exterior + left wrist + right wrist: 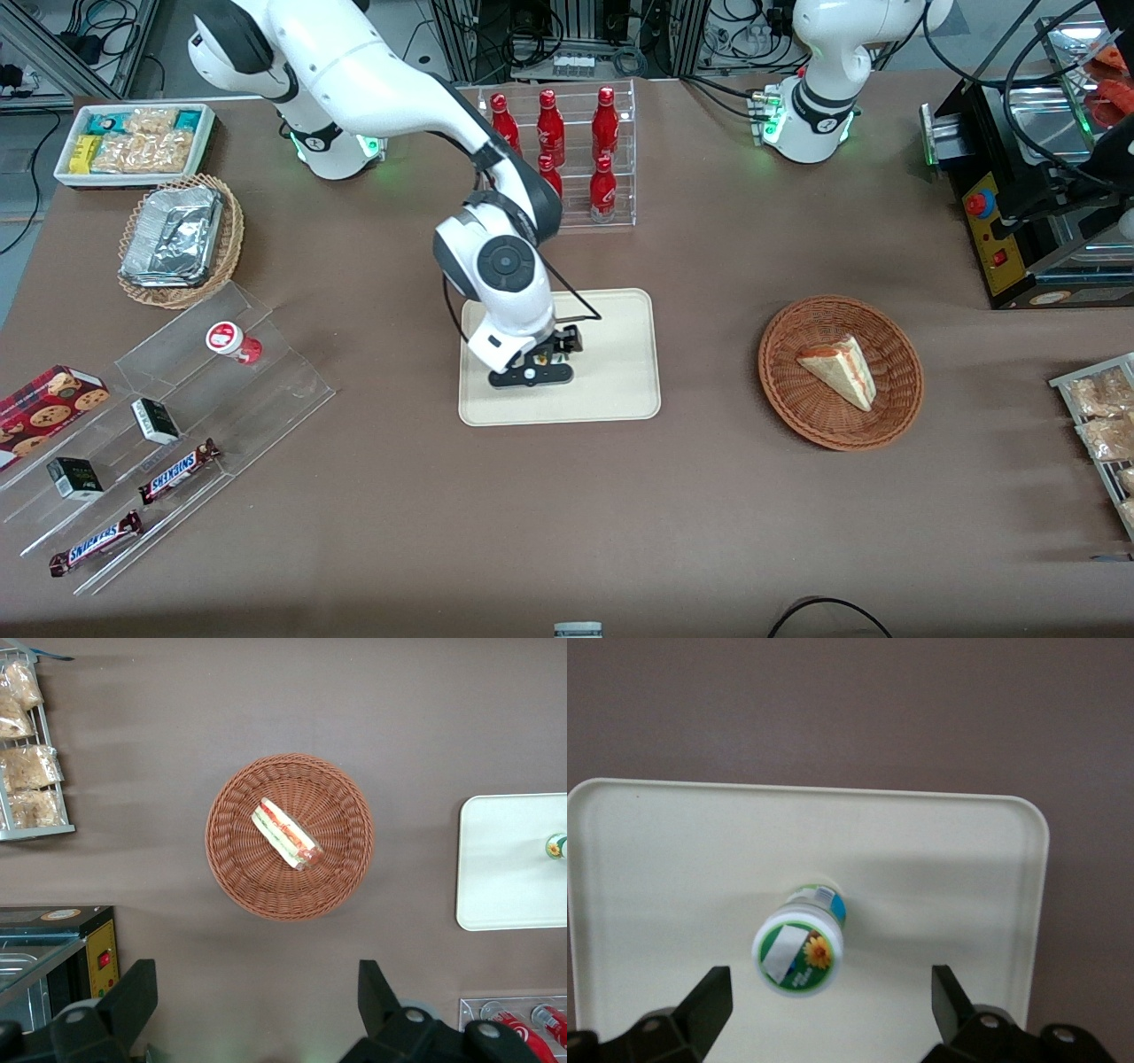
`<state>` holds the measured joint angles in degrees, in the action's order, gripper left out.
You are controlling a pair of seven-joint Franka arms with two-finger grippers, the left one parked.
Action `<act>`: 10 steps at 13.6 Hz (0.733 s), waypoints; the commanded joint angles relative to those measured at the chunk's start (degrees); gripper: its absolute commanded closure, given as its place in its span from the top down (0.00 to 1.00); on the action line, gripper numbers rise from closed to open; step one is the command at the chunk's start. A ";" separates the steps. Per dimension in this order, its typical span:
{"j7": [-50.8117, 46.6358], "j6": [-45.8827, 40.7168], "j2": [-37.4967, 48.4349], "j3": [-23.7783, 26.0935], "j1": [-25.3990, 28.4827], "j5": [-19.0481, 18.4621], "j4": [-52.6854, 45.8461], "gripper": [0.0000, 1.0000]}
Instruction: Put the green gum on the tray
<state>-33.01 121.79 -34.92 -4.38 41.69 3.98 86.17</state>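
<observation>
The green gum (799,945) is standing upright on the tray (939,877), near its middle. The right arm's gripper (833,1010) is hovering above the tray with its fingers (709,1001) spread wide on either side of the bottle, touching nothing. A wicker basket (840,372) holding a sandwich wedge (840,368) is sitting beside the tray, toward the parked arm's end.

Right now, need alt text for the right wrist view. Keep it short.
A small green gum bottle stands upright on the cream tray, seen from above, its lid showing a flower mark. The gripper hangs open above it, its two fingers apart on either side of the bottle and not touching it. Brown table surrounds the tray.
</observation>
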 commanded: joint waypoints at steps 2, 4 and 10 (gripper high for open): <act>7.50 -9.09 5.29 0.43 -4.24 0.42 0.23 1.00; 12.77 -13.05 7.23 0.43 -7.13 0.50 0.32 1.00; 27.89 -18.87 11.80 0.43 -16.02 0.68 1.10 1.00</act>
<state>-9.18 104.28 -25.37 -4.43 27.71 4.00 86.07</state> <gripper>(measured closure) 0.000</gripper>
